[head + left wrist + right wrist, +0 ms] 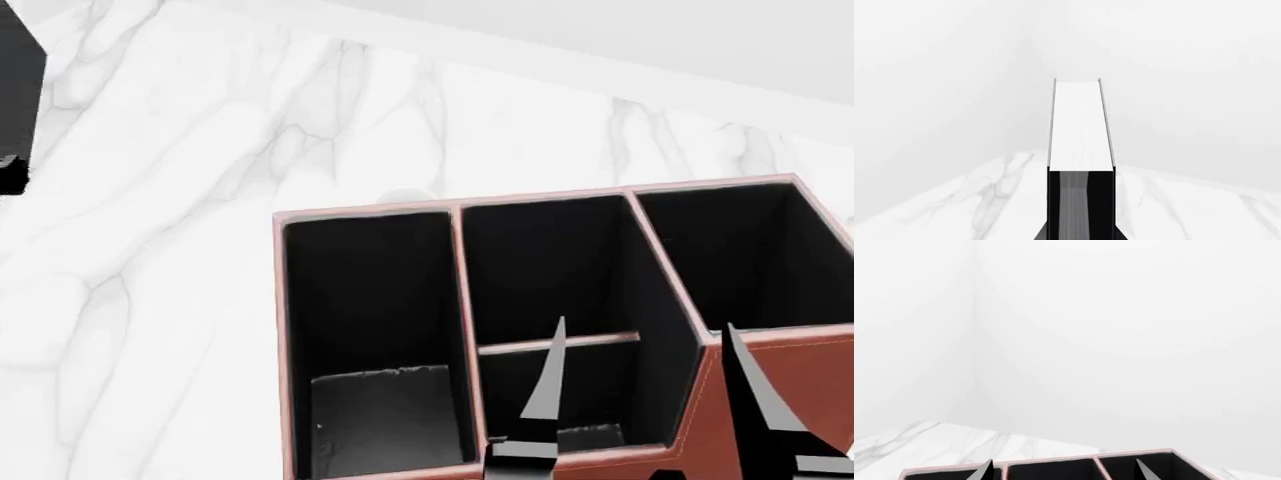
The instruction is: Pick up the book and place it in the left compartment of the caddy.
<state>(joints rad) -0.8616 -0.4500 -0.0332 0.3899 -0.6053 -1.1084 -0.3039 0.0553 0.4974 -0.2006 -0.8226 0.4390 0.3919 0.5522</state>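
Note:
In the left wrist view my left gripper [1081,236] is shut on the book [1081,125], a thick black hardcover whose white page edges face the camera, held above the marble top. A black shape [16,100] at the far left edge of the head view is the book or that gripper; I cannot tell which. The reddish-brown caddy [454,206] stands at lower right, black inside. Its left compartment [374,300] is empty, well right of the black shape. My right gripper [647,395] is open and empty above the caddy's middle section, also in the right wrist view [1064,471].
The white marble counter [174,250] runs left of and behind the caddy to a plain white wall [601,30]. A crossbar [587,343] splits the caddy's middle section. The right wrist view shows the caddy's rim [1054,459] and a wall corner.

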